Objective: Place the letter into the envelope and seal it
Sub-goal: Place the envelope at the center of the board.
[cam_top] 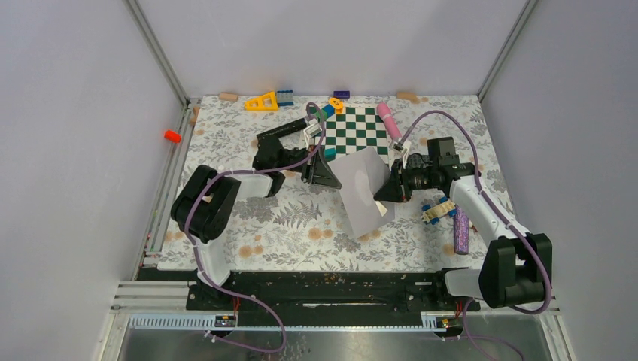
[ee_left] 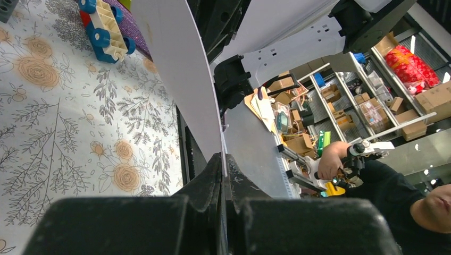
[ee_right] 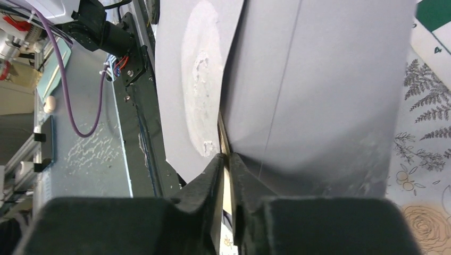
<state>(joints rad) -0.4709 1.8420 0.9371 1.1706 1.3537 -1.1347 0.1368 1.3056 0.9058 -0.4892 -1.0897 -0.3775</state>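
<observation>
Right pincer is clamped on the letter at the envelope's mouth and left pincer on the edge of the envelope, held up at mid-frame, which could be torn or let slip by uneven pulling.

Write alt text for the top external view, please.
A light grey envelope is held over the floral table, the left gripper pinching its left edge and the right gripper the cream letter at its opening. A green-and-white checkerboard mat lies behind it.
</observation>
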